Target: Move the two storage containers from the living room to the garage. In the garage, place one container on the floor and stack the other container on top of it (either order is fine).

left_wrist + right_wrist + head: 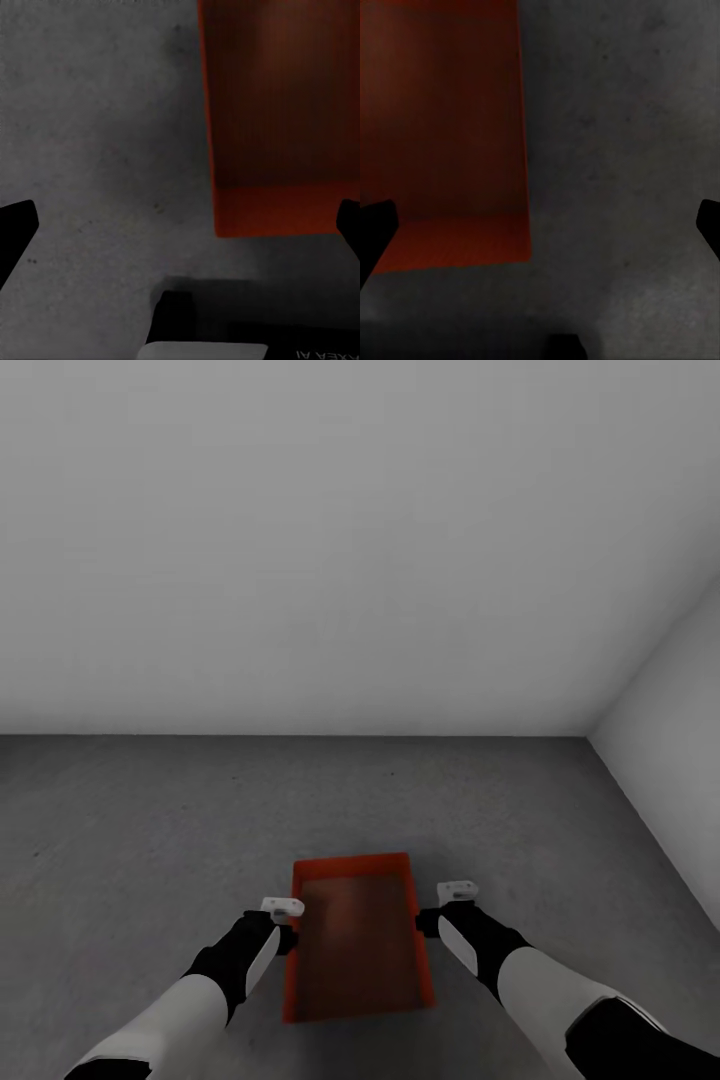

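One orange-red storage container [355,945] lies on the dark grey concrete floor [150,830] of the garage, straight ahead of me, its long side running away from me. My left gripper [288,935] hangs over its left wall and my right gripper [428,922] over its right wall. Both stand open and point down. In the left wrist view the gripper [180,225] has its dark fingertips [16,229] far apart, with the container's wall [214,150] between them. The right wrist view has the right gripper [540,225] just as wide, astride the container [442,135]. The second container is out of view.
A plain white wall [300,560] closes the room ahead, and a second white wall [680,690] runs along the right, meeting it in a corner at the far right. Bare concrete spreads left of the container and beyond it.
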Motion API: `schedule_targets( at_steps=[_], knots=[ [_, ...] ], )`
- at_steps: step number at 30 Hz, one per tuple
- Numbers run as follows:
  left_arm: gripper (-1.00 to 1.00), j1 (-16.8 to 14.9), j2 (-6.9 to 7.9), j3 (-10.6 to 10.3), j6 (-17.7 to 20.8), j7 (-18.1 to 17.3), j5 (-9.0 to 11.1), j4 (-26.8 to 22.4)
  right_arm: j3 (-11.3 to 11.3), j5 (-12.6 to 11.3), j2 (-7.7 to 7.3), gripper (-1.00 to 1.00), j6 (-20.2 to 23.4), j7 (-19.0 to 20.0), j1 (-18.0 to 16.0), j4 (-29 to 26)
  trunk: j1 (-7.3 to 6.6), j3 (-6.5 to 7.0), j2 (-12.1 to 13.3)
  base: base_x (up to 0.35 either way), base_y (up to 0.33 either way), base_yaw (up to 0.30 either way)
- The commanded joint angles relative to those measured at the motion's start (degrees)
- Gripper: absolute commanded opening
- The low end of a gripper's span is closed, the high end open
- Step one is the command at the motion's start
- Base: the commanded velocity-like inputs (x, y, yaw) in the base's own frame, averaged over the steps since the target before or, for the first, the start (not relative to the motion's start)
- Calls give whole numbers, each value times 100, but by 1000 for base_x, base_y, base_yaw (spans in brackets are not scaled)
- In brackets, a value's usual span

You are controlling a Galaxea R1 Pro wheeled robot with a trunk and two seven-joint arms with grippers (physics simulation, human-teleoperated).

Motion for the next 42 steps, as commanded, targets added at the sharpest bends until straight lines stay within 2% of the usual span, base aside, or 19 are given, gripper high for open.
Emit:
schedule_targets(
  at_steps=[1,5,13,16,20,33,42],
  knots=[
    [100,-1,-4,-6,34,10,-21,-10,46,-53,-3,100,23,-45,13,-11,0,-1,-2,0,0,0],
    [100,-1,8,0,25,10,12,18,42,-59,0,100,25,-50,35,2,0,23,-2,0,0,0],
    [100,-1,122,-4,23,-2,477,90,41,-68,5,100,27,-51,7,19,0,93,-2,0,0,0],
    [100,-1,224,-13,36,-9,555,197,41,-70,5,100,27,-51,3,28,0,121,-2,0,0,0],
    [100,-1,315,-13,16,-34,574,310,41,-70,6,100,33,-51,-4,33,0,138,-2,0,0,0],
    [100,-1,326,-25,-10,-10,577,333,35,-70,-3,100,35,-51,-2,26,0,142,-2,0,0,0],
    [100,-1,317,-25,-10,1,589,334,33,-70,-3,100,33,-51,-3,26,-198,303,359,0,0,0]
  ],
)
